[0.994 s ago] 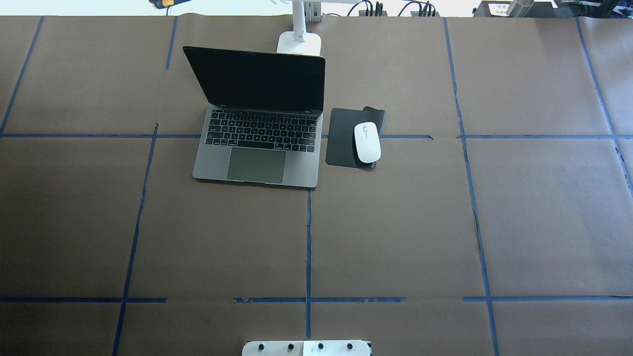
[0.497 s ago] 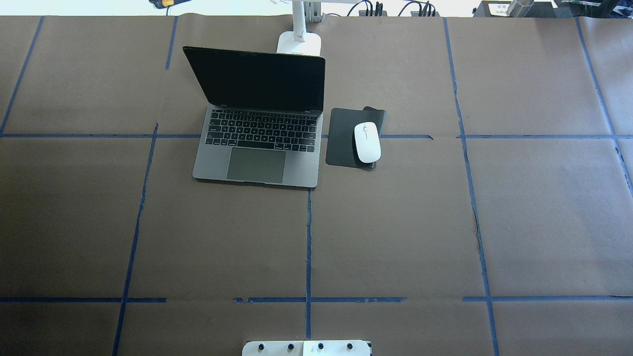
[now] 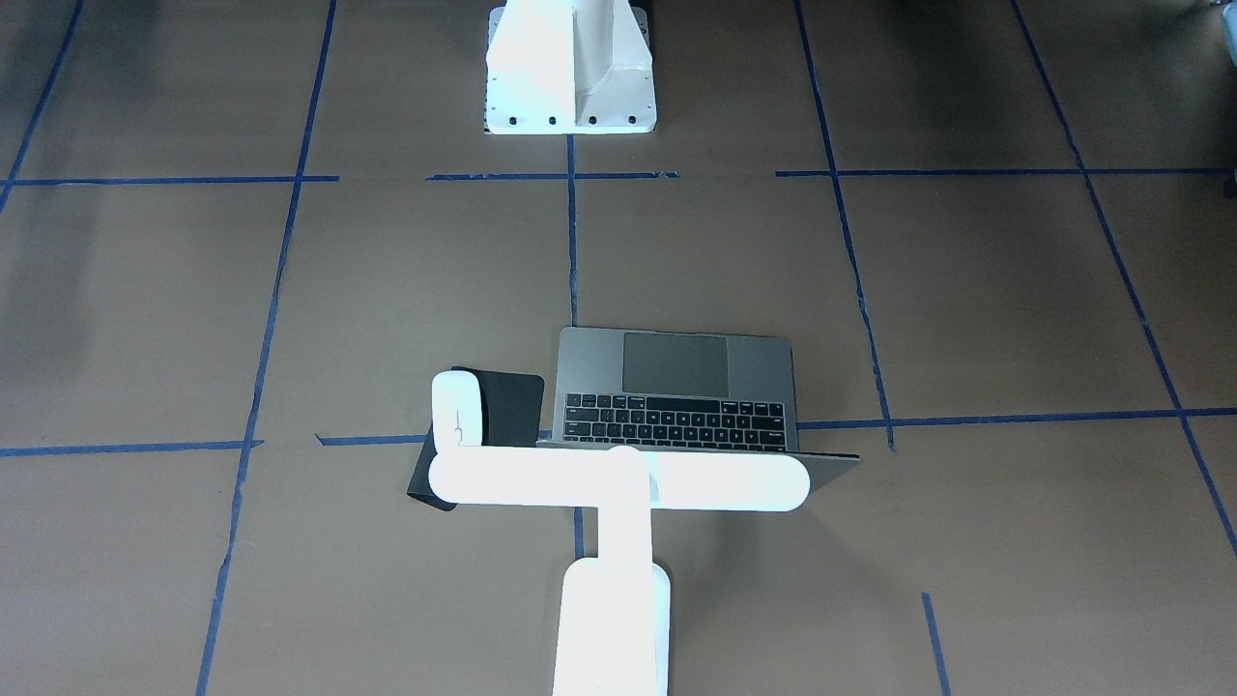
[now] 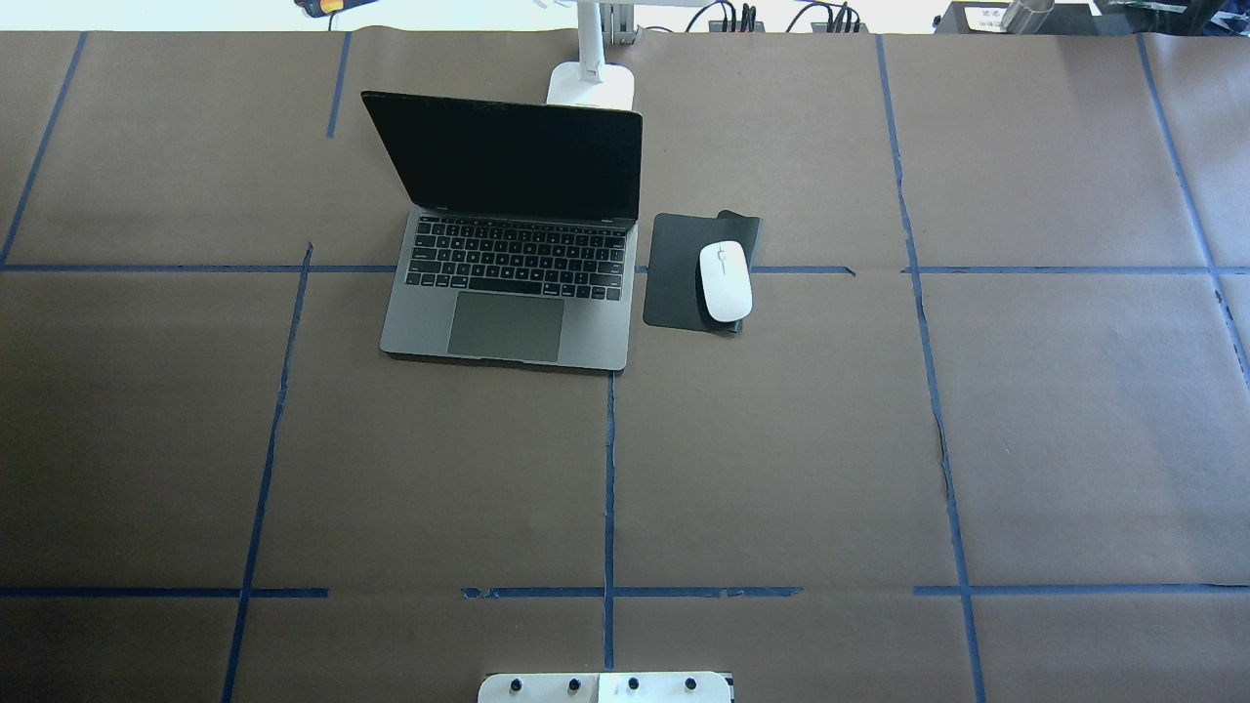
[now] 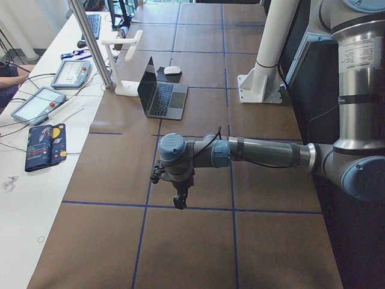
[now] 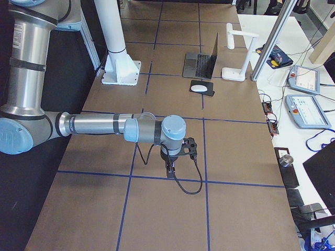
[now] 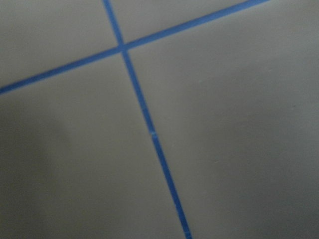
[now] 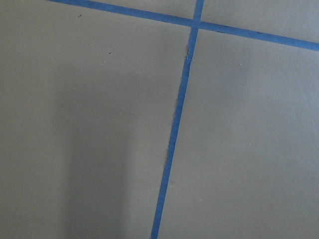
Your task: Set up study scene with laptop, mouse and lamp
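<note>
The laptop (image 4: 508,283) stands open on the brown table, dark screen upright, keys toward the robot. The white mouse (image 4: 725,281) lies on a black mat (image 4: 674,273) just right of it. The white lamp (image 3: 618,481) stands behind the laptop, its bar head over the lid; its base (image 4: 591,86) and stem show from overhead. My left gripper (image 5: 179,201) hangs over the bare table far from these things, and I cannot tell if it is open. My right gripper (image 6: 170,171) hangs likewise at the other end, state unclear. Both wrist views show only brown paper and blue tape.
The white bolted pedestal (image 3: 570,68) stands at the robot's side of the table. Blue tape lines (image 4: 608,469) grid the brown paper. A side bench beyond the far edge carries teach pendants (image 5: 72,73) and an aluminium post (image 5: 90,42).
</note>
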